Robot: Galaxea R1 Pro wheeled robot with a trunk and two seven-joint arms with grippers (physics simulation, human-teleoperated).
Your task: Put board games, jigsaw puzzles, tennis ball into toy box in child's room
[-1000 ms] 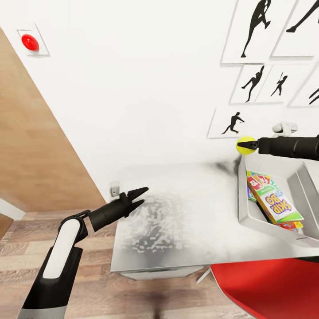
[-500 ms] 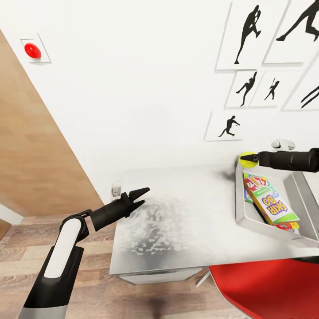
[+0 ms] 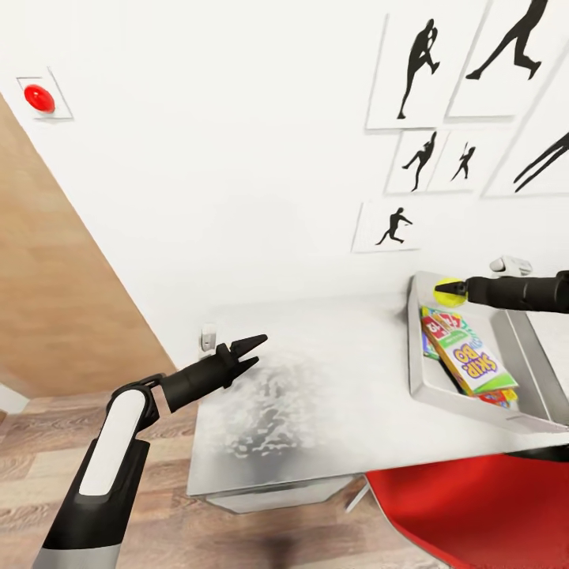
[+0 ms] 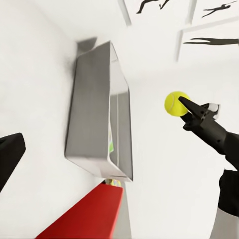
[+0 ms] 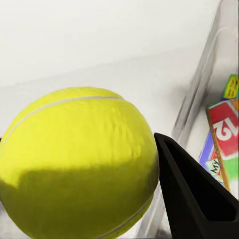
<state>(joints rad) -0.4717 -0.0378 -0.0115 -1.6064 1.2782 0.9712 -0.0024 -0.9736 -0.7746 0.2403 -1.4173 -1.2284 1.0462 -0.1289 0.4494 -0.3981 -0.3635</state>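
- Over the far left corner of the box (image 3: 431, 379), the right tool (image 3: 458, 292) has the ball (image 3: 451, 291) clamped between its fingers, held up in the air and not touching anything. Left wrist cam shows the same thing: ball (image 4: 177, 104) pinched at the tip of the tool (image 4: 185, 105), hanging clear of the box (image 4: 92, 124).
- Right wrist cam is basically all ball (image 5: 77, 164), with one dark finger (image 5: 191, 194) pressed against its side and the box wall (image 5: 201, 89) just past it.
- Compared with a second ago, the ball sits a bit lower in the head view and now overlaps the box's back rim; before, it was off the corner, over the bench (image 3: 316, 395). The whole picture has slid left too (wall pictures, red button), so part of that is just the camera turning.
- Inside the box: the yellow-green game (image 3: 472, 362) lies tilted on top, a second game with a blue and green cover (image 3: 441, 324) pokes out from under its far end, and a bit of coloured puzzle (image 3: 498, 397) shows at the near end. Same stack as before.
- Left tool (image 3: 246, 352) hovers above the bench's left edge, fingers slightly apart, gripping nothing, same pose as in the earlier frames.
- Red chair (image 3: 474, 514) is tucked in under the near side of the bench.
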